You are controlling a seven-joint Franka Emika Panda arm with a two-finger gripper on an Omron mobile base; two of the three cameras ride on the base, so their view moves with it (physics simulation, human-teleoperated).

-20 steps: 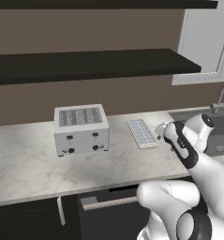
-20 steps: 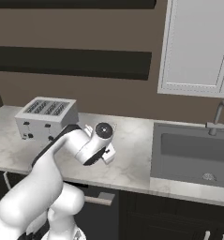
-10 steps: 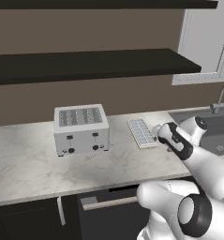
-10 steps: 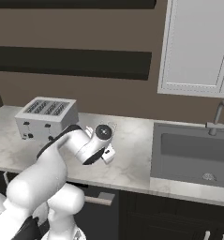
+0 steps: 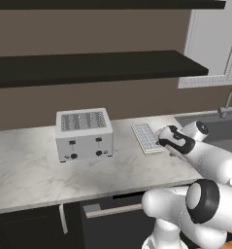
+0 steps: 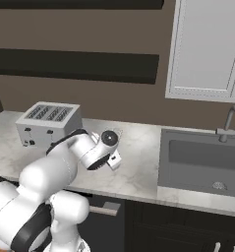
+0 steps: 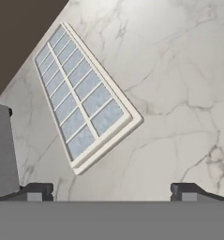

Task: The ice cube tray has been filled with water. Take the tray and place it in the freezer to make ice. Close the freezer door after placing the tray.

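The ice cube tray lies flat on the marble counter, to the right of the toaster. It is a pale rectangular grid of small water-filled cells. In the hand view the tray runs diagonally, its near corner just ahead of the fingertips. My gripper hovers over the counter just right of the tray, open, with nothing between its fingers. From the base views the gripper points down at the counter beside the tray. The freezer and the freezer door are out of view.
A boxy silver toaster stands left of the tray, and its grey side shows near the left fingertip. A sink with a faucet lies to the right. A dark shelf hangs above the counter.
The hand has edged left along the counter toward the tray's right end. The jaws have stayed wide apart, and the tray has not moved.
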